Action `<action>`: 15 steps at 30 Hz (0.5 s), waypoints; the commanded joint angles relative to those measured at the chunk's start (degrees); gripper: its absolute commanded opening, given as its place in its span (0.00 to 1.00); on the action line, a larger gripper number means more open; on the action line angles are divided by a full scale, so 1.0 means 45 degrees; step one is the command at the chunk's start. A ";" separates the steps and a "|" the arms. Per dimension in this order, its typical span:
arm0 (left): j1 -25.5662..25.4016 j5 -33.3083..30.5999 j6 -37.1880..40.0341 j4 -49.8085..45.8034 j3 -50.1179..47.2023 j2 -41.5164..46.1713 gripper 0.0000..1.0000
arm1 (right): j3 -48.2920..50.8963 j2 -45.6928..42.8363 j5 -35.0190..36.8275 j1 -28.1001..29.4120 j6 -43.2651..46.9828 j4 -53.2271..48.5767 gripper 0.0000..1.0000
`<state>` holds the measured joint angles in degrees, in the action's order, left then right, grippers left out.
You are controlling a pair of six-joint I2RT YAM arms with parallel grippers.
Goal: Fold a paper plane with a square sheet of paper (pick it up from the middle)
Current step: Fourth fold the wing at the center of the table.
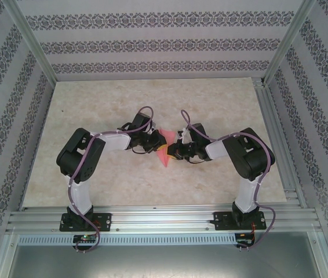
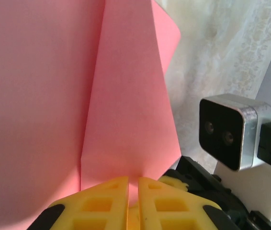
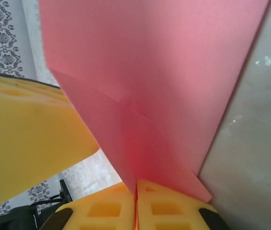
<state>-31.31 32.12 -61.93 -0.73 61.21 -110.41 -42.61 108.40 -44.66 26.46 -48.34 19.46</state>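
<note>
You have both grippers on the pink sheet (image 1: pixel 164 152), which is up off the table (image 1: pixel 210 98) btw the two arms, approx mid-table. Left gripper (image 1: pixel 150 141): its wrist cam shows the yellow fingers (image 2: pixel 102 203) pressed together on the paper's lower edge, w/ a folded flap lying over a wider ply. Right gripper (image 1: pixel 177 149): its pads (image 3: pixel 174 208) are likewise pinched on a narrow end where creases meet, and the other arm's yellow finger (image 3: pixel 25 134) is just beside it. I'd say you're mid-fold: diagonal flaps look in, dart not yet closed. Next move prob. needs both arms moving together. Don't pull apart, as thin paper tears. Line up the edges, then lay it down and press the crease flat.
</note>
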 commanded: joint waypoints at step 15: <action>-0.0152 0.0077 -0.0251 0.0926 0.0255 -0.0660 0.15 | -0.1300 -0.2329 0.3532 0.1086 0.3208 -0.5754 0.31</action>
<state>-31.59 32.32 -62.33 1.10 61.36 -112.97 -46.81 100.38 -34.20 29.28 -38.11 -0.30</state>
